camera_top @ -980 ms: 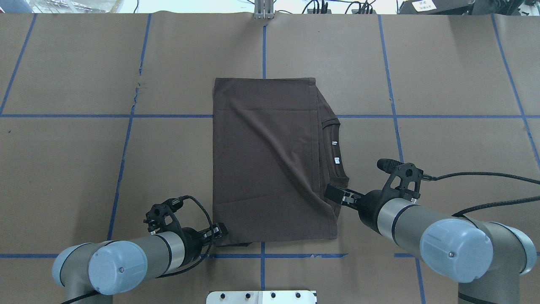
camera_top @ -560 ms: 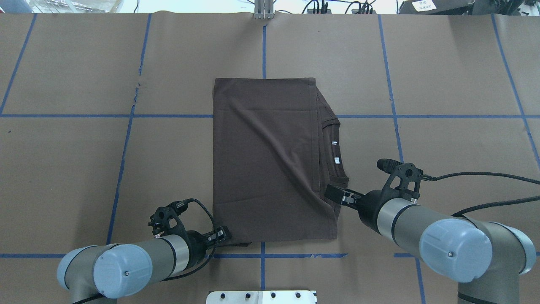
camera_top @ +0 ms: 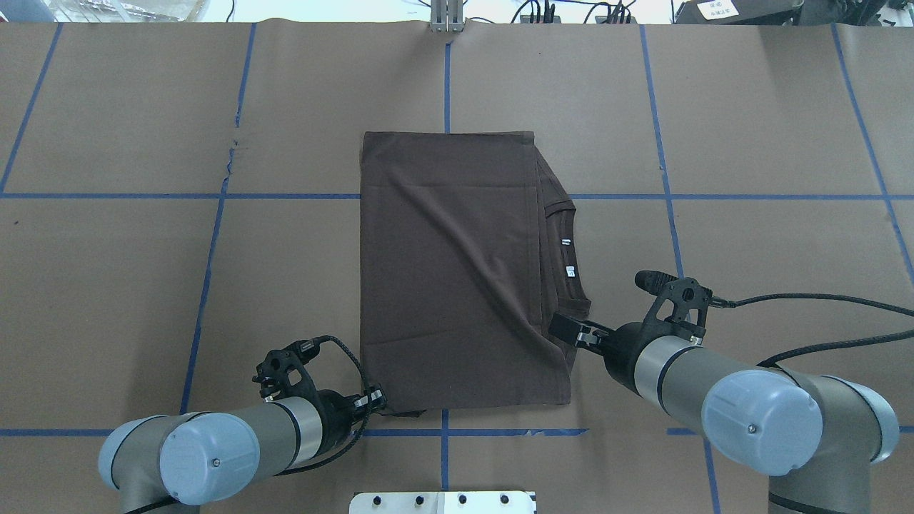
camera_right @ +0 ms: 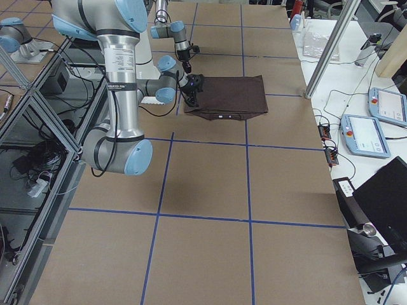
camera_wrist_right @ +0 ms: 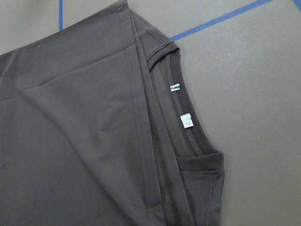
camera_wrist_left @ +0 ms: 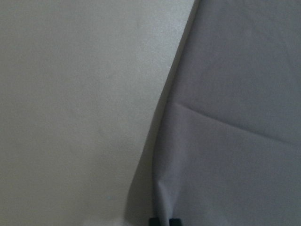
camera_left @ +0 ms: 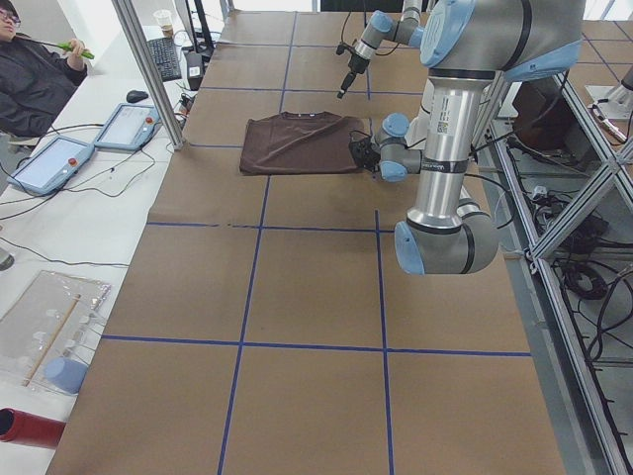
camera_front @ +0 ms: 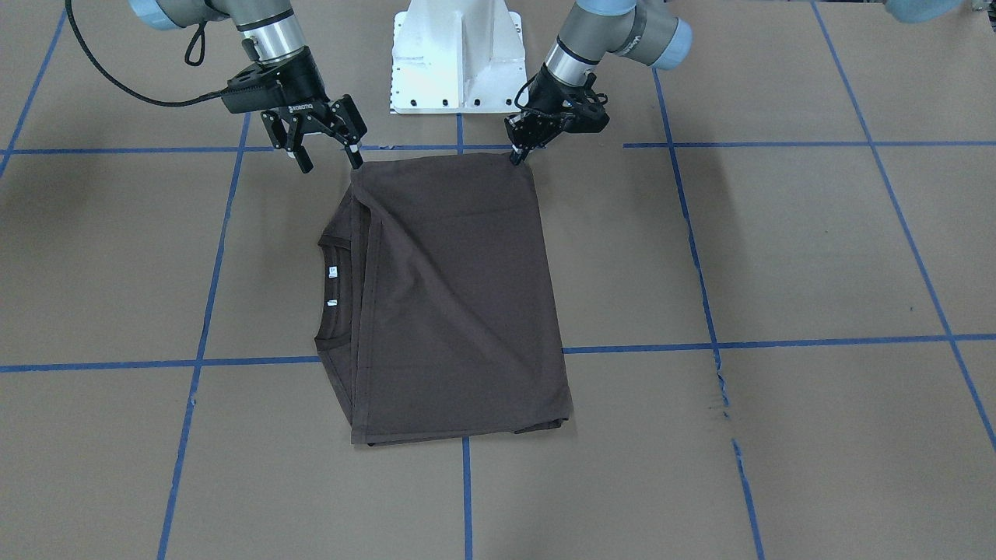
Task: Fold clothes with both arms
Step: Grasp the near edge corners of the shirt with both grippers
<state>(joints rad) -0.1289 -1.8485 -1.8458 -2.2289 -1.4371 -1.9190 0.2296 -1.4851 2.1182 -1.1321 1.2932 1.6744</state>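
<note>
- Shirt [camera_top: 450,271] lies folded into a tall rectangle in the middle of the surface [camera_top: 143,285]; in the overhead view its collar [camera_top: 568,250] and white tags show along the 3 o'clock side
- Over the last second the left pincer [camera_top: 376,401] has slid slightly toward the robot and inward, and its wrist has rolled; it has ended right at the cloth's 7 o'clock corner
- It now looks pressed together on that corner, since the left wrist view shows fabric puckering up into the fingertips [camera_wrist_left: 160,221]
- The right pincer [camera_top: 564,330] has barely shifted and sits at the 4 o'clock edge, just robot-side of the collar
- In the front view its fingers are spread, with one tip right at the near corner and nothing pinched yet
- The cloth itself has not moved
- Judgement: one near corner seems secured and the other is not, so the next fold must wait for the right side to close
- Lifting with the left alone would likely drag the rectangle askew
</note>
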